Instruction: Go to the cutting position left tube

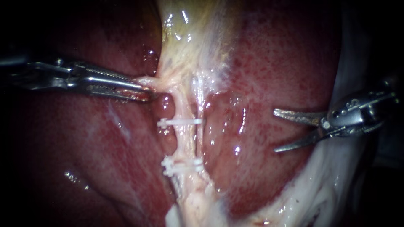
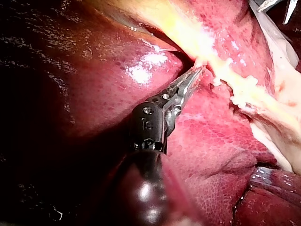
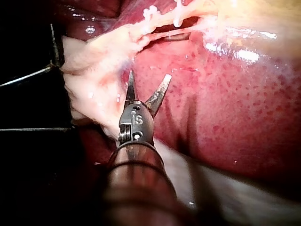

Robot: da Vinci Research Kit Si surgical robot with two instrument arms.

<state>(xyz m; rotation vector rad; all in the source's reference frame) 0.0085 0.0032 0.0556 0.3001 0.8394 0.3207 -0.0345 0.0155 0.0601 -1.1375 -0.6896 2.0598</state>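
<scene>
Blades spread over the liver, well short of the left tube

Your left instrument's end effector [image 1: 141,90] pinches the pale band of tissue [image 1: 168,82] below the yellowish gallbladder [image 1: 189,38], seemingly to hold the thin pale left tube [image 1: 184,143] taut between the upper white clip [image 1: 179,122] and the lower white clip [image 1: 181,167]. Your right instrument's end effector [image 1: 275,130], two curved metal blades spread and gripping nothing, hangs over the dark red liver [image 1: 269,75] well apart from that gap, likely opened to straddle it
</scene>
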